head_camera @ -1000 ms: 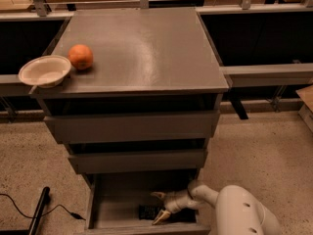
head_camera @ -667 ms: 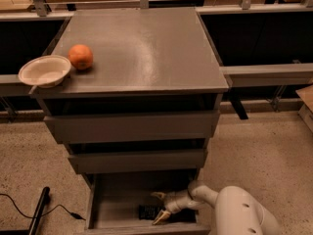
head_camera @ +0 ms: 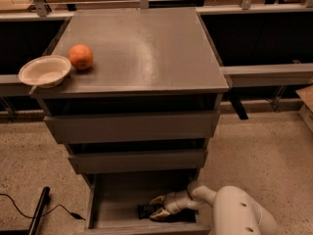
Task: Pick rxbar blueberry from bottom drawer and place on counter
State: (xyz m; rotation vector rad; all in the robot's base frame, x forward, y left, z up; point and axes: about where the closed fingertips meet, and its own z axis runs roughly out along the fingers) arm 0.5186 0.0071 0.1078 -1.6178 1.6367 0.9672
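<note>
The bottom drawer [head_camera: 98,214] is pulled open below two wider drawers. The rxbar blueberry [head_camera: 145,211], a small dark bar, lies flat on the drawer floor near the front. My gripper [head_camera: 157,207] reaches into the drawer from the right, its pale fingers [head_camera: 159,199] spread on either side of the bar's right end, open and low over it. The counter [head_camera: 146,48] is the grey-brown cabinet top above.
An orange [head_camera: 80,57] and a white bowl [head_camera: 45,71] sit at the counter's left edge. My white arm [head_camera: 239,212] fills the lower right. A black cable and bar [head_camera: 36,214] lie on the floor at the left. Pale wooden tabletops run along the back.
</note>
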